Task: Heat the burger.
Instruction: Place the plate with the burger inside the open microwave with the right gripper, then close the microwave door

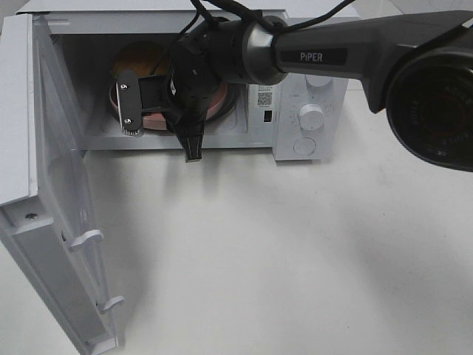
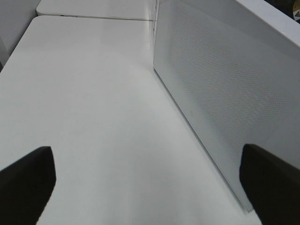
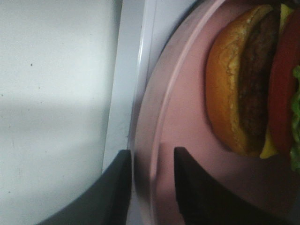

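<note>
Burger on plate in microwave | R hand seems pinching rim | L hand wide

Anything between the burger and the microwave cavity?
The pink plate. The burger, on the pink plate, already sits inside the microwave. The door is swung open, and the right end effector straddles the plate's rim.

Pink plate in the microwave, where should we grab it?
Grip the near rim of the pink plate, coming in through the microwave's open front. The rim is thin and bare there, the burger sits further in, and its walls block the other sides. The right gripper straddles that rim now.
</note>
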`<act>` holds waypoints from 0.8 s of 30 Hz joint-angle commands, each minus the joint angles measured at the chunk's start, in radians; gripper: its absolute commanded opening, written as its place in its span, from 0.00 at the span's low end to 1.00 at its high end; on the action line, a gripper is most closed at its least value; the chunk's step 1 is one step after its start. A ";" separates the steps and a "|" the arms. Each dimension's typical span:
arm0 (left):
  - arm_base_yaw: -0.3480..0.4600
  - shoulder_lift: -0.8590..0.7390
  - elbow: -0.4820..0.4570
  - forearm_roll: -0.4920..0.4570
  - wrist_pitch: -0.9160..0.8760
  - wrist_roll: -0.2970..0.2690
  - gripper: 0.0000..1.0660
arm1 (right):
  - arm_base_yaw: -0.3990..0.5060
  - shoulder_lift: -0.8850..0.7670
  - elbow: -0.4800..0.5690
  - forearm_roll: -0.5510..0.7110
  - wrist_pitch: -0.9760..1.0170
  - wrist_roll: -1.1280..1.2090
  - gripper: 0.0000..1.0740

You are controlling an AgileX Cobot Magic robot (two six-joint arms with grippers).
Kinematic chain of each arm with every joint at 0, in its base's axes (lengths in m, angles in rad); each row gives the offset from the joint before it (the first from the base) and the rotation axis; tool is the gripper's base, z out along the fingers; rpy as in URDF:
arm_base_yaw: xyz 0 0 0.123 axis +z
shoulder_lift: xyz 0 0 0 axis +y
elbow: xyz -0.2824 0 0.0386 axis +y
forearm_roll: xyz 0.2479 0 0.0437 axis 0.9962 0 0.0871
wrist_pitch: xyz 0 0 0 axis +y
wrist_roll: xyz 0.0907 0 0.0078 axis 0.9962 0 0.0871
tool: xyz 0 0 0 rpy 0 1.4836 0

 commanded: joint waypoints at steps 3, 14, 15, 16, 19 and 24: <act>0.000 -0.015 0.002 -0.001 -0.013 0.001 0.94 | -0.006 0.003 -0.009 -0.001 0.016 0.011 0.39; 0.000 -0.015 0.002 -0.001 -0.013 0.001 0.94 | -0.005 -0.065 0.159 0.017 -0.110 0.003 0.57; 0.000 -0.015 0.002 -0.001 -0.013 0.001 0.94 | -0.005 -0.086 0.192 0.016 -0.144 0.003 0.63; 0.000 -0.015 0.002 -0.001 -0.013 0.001 0.94 | -0.005 -0.098 0.210 0.016 -0.160 0.004 0.66; 0.000 -0.015 0.002 -0.001 -0.013 0.001 0.94 | -0.005 -0.119 0.242 0.016 -0.194 0.004 0.72; 0.000 -0.015 0.002 -0.001 -0.013 0.001 0.94 | -0.005 -0.161 0.323 0.013 -0.248 0.004 0.78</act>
